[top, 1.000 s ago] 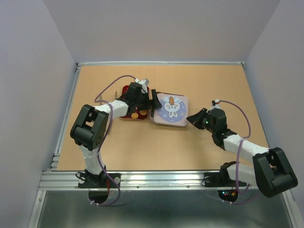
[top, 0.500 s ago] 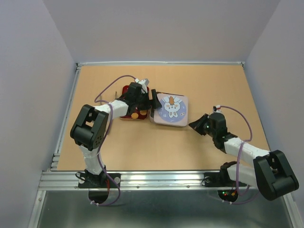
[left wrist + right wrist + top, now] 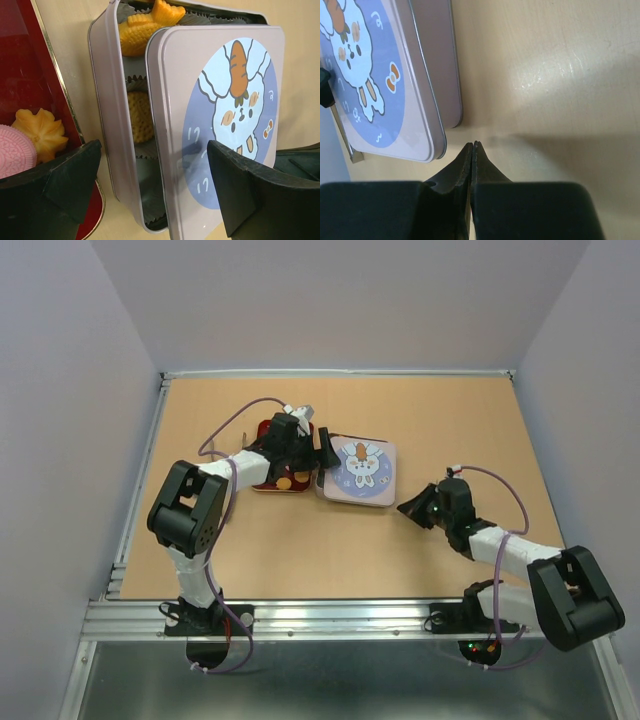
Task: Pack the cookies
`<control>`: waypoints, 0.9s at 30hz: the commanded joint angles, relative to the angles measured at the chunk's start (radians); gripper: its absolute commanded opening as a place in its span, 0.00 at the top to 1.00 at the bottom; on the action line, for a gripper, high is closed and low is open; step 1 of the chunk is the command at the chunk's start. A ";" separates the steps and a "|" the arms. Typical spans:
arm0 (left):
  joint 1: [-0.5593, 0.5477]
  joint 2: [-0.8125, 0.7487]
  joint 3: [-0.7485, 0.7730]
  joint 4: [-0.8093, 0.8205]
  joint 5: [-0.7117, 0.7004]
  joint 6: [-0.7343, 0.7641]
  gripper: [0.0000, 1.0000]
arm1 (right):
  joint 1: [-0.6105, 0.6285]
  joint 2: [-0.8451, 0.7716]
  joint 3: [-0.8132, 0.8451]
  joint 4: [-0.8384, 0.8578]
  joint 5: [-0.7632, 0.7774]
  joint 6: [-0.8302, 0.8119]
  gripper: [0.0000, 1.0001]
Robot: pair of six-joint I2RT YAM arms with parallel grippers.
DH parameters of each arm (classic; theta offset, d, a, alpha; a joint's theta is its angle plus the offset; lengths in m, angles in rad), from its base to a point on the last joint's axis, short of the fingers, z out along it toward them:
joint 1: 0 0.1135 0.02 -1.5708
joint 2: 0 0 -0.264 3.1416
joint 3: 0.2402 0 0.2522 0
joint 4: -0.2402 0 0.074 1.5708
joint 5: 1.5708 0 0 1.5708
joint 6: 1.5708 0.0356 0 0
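Note:
A pale tin (image 3: 102, 100) holds cookies in dark paper cups: a yellow fish-shaped one (image 3: 145, 25) and a waffled one (image 3: 139, 116). Its bunny-printed lid (image 3: 225, 95) (image 3: 360, 468) lies askew on top, leaving a gap along one side. On the red tray (image 3: 30, 75) (image 3: 268, 480) lie a pink cookie (image 3: 15, 157) and a yellow flower-shaped cookie (image 3: 42, 134). My left gripper (image 3: 155, 185) (image 3: 312, 460) stands wide open with nothing in it, one finger over the tray and the other over the lid. My right gripper (image 3: 472, 145) (image 3: 408, 508) is shut and empty, just off the lid's corner (image 3: 427, 150).
The tin and the tray sit side by side in the middle of the tan table (image 3: 440, 420). Grey walls close in the table on the left, back and right. A metal rail (image 3: 330, 615) runs along the near edge by the arm bases.
My right gripper has closed fully and drawn back from the tin toward the near edge. The left arm, tin and tray have not moved.

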 commanded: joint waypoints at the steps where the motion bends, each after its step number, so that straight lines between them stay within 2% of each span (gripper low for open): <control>1: -0.007 -0.075 0.024 0.016 0.008 0.006 0.01 | 0.017 0.020 0.052 0.025 0.001 0.002 0.99; 9: -0.005 -0.081 0.015 0.027 0.019 0.003 0.01 | 0.071 0.069 0.106 0.039 0.010 0.005 1.00; 27: -0.007 -0.085 -0.014 0.063 0.047 0.000 0.01 | 0.083 0.179 0.219 0.021 -0.012 -0.031 1.00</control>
